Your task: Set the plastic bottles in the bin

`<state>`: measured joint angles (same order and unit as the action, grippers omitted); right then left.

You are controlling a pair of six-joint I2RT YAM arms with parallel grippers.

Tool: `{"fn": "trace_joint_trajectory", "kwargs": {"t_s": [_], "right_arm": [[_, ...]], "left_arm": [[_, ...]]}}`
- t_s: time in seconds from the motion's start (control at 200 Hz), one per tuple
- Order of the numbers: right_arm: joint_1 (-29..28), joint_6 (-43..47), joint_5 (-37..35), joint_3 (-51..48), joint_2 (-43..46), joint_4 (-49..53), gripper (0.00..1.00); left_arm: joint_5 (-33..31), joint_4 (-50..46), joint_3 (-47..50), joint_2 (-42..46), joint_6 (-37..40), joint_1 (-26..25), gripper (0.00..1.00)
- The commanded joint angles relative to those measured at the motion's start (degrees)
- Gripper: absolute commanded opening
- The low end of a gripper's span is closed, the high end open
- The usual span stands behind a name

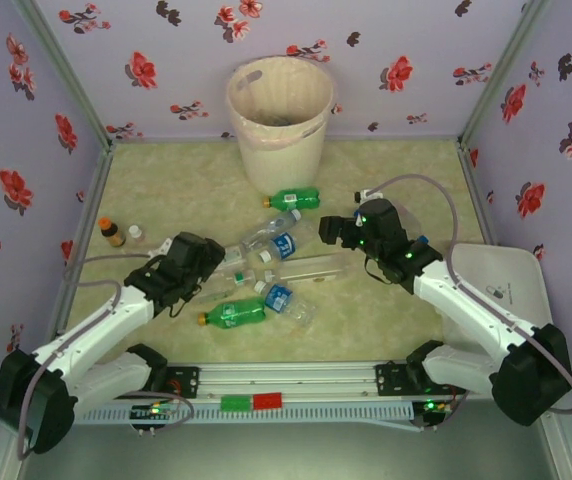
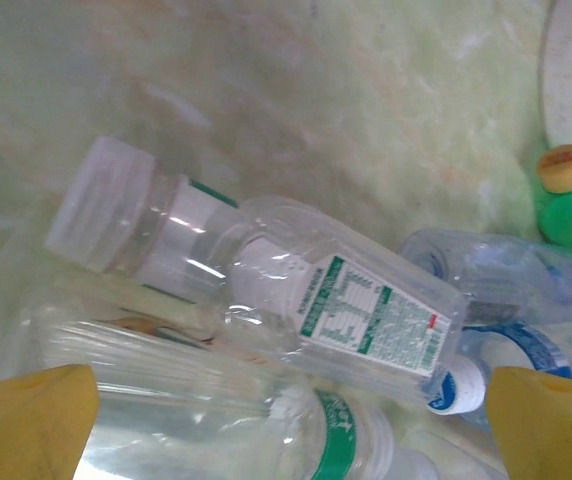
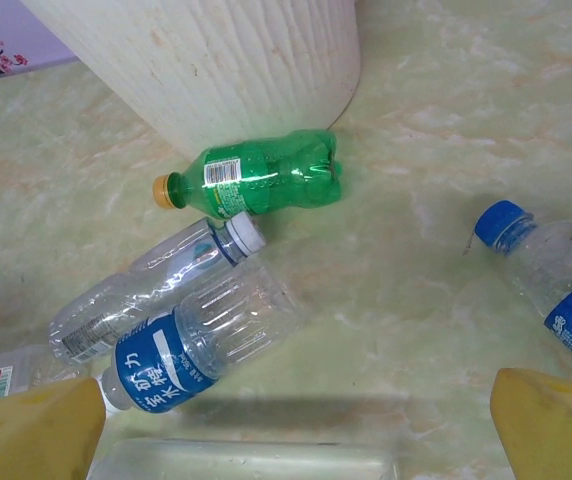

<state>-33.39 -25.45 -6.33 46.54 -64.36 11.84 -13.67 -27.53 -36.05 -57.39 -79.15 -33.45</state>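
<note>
The bin stands at the back centre; its ribbed wall shows in the right wrist view. One green bottle lies at its foot, another nearer the front. Several clear plastic bottles lie heaped mid-table, and an amber one stands at the left. My left gripper is open, low over a clear green-banded bottle, beside a green-labelled one. My right gripper is open above a long clear bottle, near a blue-labelled one.
A white tray lies at the right beside the right arm. Floral walls close in the table on three sides. A small white-capped bottle stands by the amber one. A blue-capped bottle lies to the right of the right gripper.
</note>
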Motion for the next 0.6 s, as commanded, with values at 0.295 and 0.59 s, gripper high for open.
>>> {"fn": "trace_joint_trajectory", "kwargs": {"t_s": [0.295,0.59], "right_arm": [[-0.32,0.32,-2.24,-1.29,-1.81,-1.95,1.00],[-0.36,1.00,-2.10,-1.37,-1.23,0.22,1.00]], "left_arm": [[4.00,-17.92,-3.30,-0.19,-26.05,-5.09,1.00],[3.65,-9.34,-1.69,-4.87,-34.16,-6.01,0.96]]}}
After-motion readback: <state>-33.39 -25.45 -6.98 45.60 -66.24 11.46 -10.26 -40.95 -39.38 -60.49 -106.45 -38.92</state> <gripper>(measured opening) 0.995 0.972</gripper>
